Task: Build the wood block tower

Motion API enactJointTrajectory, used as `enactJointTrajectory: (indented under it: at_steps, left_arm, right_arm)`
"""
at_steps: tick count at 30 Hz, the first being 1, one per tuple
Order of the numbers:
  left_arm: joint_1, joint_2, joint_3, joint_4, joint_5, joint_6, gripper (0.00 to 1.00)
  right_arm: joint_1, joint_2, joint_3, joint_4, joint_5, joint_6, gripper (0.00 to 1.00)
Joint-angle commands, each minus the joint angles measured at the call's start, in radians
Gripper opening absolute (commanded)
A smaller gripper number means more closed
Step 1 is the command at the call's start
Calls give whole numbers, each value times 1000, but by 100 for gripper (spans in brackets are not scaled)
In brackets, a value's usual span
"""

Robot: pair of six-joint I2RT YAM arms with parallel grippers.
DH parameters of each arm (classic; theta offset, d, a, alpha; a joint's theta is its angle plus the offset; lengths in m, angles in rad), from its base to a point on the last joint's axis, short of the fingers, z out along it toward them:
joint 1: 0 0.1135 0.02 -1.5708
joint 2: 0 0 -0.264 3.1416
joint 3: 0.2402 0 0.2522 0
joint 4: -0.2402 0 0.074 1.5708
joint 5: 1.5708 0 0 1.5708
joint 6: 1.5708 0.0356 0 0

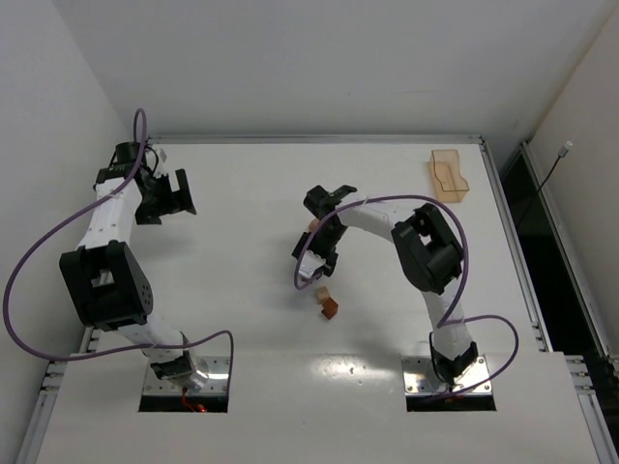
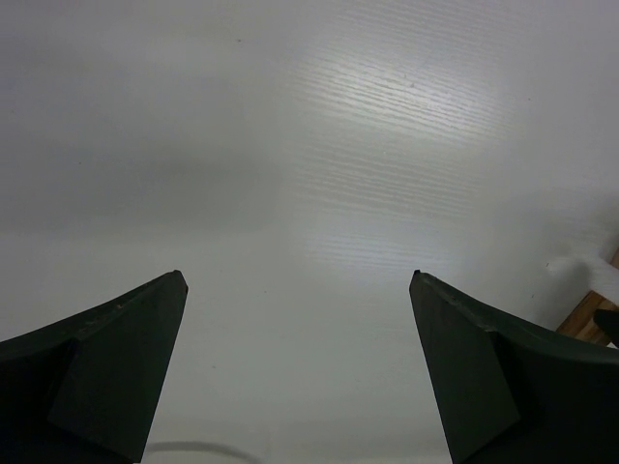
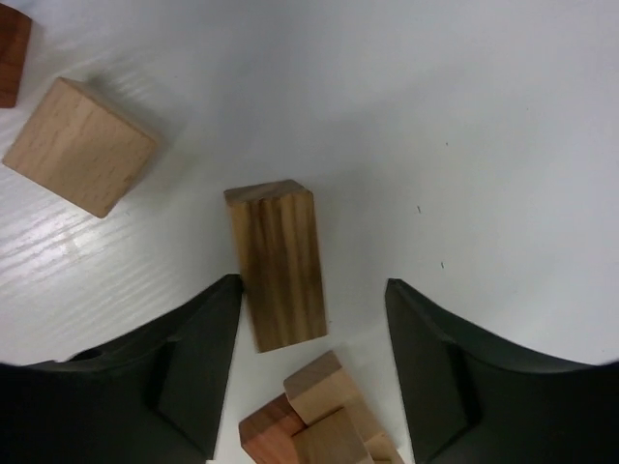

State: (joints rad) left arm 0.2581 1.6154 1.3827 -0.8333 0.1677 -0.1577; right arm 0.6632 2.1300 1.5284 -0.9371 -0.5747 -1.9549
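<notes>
My right gripper (image 1: 311,263) is open and hovers low over the wood blocks at mid table. In the right wrist view its jaws (image 3: 314,285) straddle the near end of a dark brown bar (image 3: 279,263) lying flat. A cluster of tan and reddish blocks (image 3: 324,418) sits between the fingers; I cannot tell whether it is a stacked tower. A tan cube (image 3: 79,145) and a reddish block (image 3: 12,53) lie to the upper left. From above, a tan block (image 1: 323,295) and a reddish block (image 1: 330,309) show. My left gripper (image 1: 179,193) is open and empty at the far left (image 2: 298,280).
A translucent orange tray (image 1: 449,176) stands at the back right. A bit of wood (image 2: 586,317) shows at the right edge of the left wrist view. The table's metal rim (image 1: 319,139) runs along the back.
</notes>
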Motion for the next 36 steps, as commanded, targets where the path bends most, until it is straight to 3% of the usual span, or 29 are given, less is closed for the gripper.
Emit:
enactJointTrajectory:
  at_steps: [1,9,13,18,20,21,24,25,26,28,31,32,36]
  left_arm:
    - [24,-26,9,5,-10,3,100]
    - [24,1,27,5,-10,3,100]
    - [24,20,47,5,-10,3,100]
    - [24,20,47,-4,-10,3,100]
    - [24,-3,47,-4,-10,3,100]
    - [24,-15,35,-4,-10,3,100]
    - [24,-79,-16,20,1,-8,100]
    - [24,-95,-33,20,1,-19,100]
    - [24,-109,-65,32,1,-28,100]
    - [24,-138,-86,33,1,-37,100]
    - [24,-166,-117,33,1,-58,100]
    - [24,-178,-117,33,1,-59,100]
    - [24,-178,-88,33,-37,-59,100]
  right_arm:
    - [-1,27,61,-48,-25,-32,53]
    - [-1,18,41,-87,5,-42,40]
    - [-1,5,18,-98,16,-61,28]
    - [9,-47,7,-123,-14,-41,0]
    - [9,-76,62,-160,-94,51,0]
    - [9,-112,90,-170,-124,133,0]
    - [9,-177,185,-99,-237,584,0]
    - [9,-243,168,-15,-237,974,0]
    - [9,-277,151,186,-159,1169,0]
    - [-19,-335,141,309,-63,1569,0]
    - [-48,-335,176,301,80,1905,0]
    - [-59,-335,185,287,192,1976,0]
    - [-70,-335,197,239,381,2180,0]
